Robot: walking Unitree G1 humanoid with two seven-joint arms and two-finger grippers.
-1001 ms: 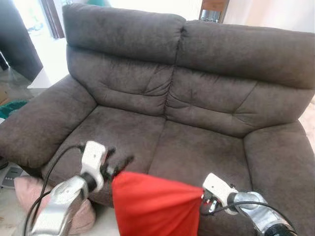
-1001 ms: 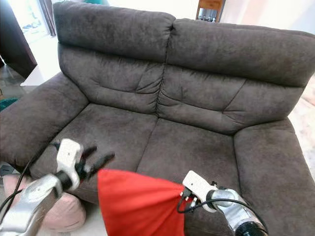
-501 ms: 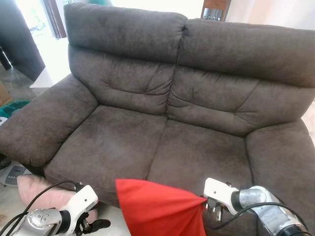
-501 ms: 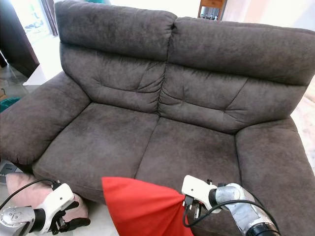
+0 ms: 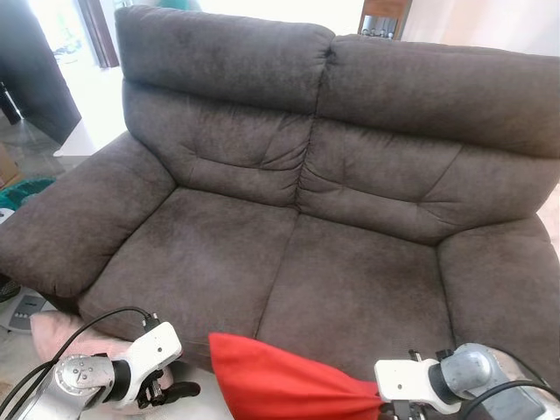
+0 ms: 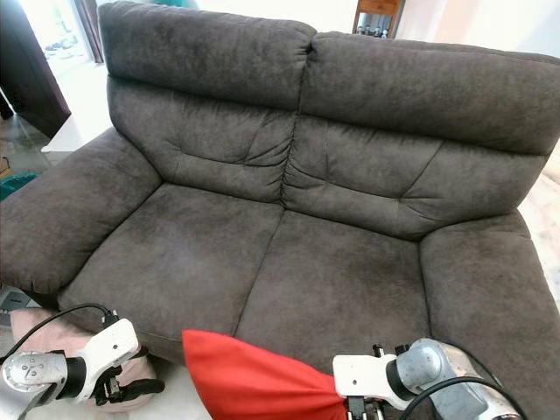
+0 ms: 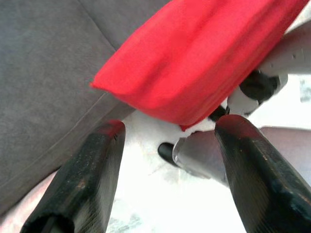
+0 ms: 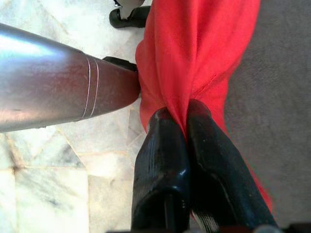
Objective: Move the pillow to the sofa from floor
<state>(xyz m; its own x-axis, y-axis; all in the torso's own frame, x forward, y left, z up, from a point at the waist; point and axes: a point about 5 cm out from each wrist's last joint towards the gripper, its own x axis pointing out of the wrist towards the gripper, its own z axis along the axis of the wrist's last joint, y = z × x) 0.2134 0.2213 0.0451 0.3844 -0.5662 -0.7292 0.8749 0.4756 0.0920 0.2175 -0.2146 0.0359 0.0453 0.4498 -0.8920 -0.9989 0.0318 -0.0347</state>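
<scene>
The red pillow (image 5: 276,378) hangs low in front of the brown sofa (image 5: 289,262), just before the seat's front edge. My right gripper (image 8: 187,114) is shut on a bunched corner of the pillow's fabric, at the pillow's right end. My left gripper (image 5: 178,393) is down at the lower left, beside the pillow's left end and apart from it. In the left wrist view its two fingers (image 7: 97,160) stand wide open, with the red pillow (image 7: 194,63) beyond them and nothing between.
A pink pillow (image 5: 48,331) lies on the marble floor at the sofa's left front corner, behind my left arm. A grey device (image 5: 22,311) sits on the floor further left. Both sofa seats are bare. A dark cabinet (image 5: 35,79) stands at far left.
My left arm dropped lower and back from the seat's front edge. The right gripper and the red pillow have moved back toward me.
</scene>
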